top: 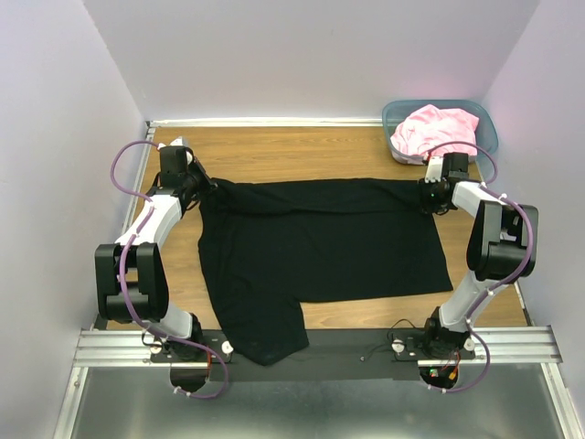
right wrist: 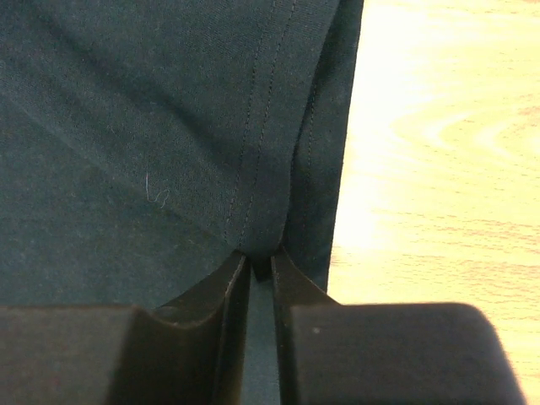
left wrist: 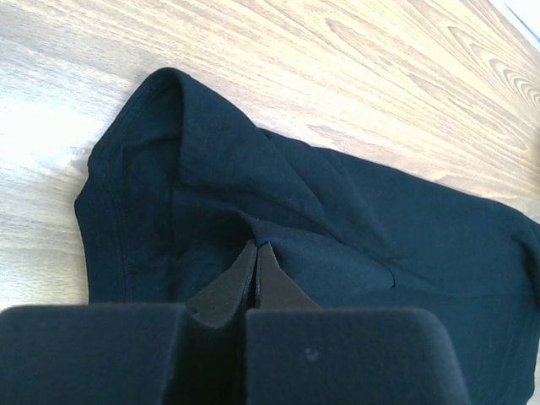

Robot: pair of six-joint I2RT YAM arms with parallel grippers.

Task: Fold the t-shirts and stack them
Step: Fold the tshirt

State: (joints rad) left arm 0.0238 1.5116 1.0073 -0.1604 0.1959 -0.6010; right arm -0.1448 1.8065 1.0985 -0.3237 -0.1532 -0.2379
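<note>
The black t-shirt (top: 320, 242) lies spread flat across the middle of the wooden table (top: 274, 151). One part of it trails off the near edge at 7 o'clock, over the metal rail (top: 512, 346).

At the shirt's 10 o'clock corner the left gripper (top: 203, 186) has its jaws pressed together on a bunched ridge of the cloth. At 2 o'clock the right gripper (top: 426, 197) stands narrow, with a fold of the stitched hem caught between its fingers (right wrist: 228, 287), right at the cloth's edge beside bare wood.

The pink t-shirt (top: 437, 126) sits crumpled in a teal bin (top: 490, 128) at the table's 1 o'clock corner, just behind the right gripper.
</note>
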